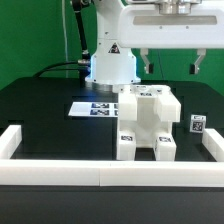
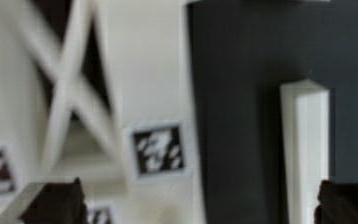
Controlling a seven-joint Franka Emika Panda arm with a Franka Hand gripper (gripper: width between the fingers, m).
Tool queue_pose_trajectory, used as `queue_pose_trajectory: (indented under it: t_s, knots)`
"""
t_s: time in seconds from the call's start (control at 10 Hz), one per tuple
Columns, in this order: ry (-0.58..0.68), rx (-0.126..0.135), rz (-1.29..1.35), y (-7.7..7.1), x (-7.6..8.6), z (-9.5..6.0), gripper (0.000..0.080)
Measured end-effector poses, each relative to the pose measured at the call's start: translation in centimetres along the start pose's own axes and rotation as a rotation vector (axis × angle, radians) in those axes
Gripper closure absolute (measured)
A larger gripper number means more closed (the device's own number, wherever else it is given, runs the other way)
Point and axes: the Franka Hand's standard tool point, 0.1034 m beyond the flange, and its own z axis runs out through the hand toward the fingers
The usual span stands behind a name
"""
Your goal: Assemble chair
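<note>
While up hi, pincer (image 1: pixel 172 69) gapes wide.

Bright even light outside, white parts slightly glaring, wrist view soft — blurred, low-resolution throughout

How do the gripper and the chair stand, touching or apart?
Apart. Exterior view: the open gripper hangs above the chair, dark background plainly between them.

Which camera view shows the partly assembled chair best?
The exterior view: the chair stands there in full, its blocky shape clear. The wrist view shows only blurred white pieces and a tag, perhaps part of it.
</note>
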Motion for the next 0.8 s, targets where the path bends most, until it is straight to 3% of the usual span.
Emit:
queue_pose_trajectory:
  t_s: [0.2, 0.6, 0.8]
  knots:
    - [-0.008, -0.009, 0.058, -1.8, -1.3, 1.0, 0.0150]
    - [-0.010, -0.011, 0.058, -1.8, -1.4, 1.1, 0.0150]
    - [-0.020, -0.013, 0.107, -3.9, -2.9, 1.7, 0.0150]
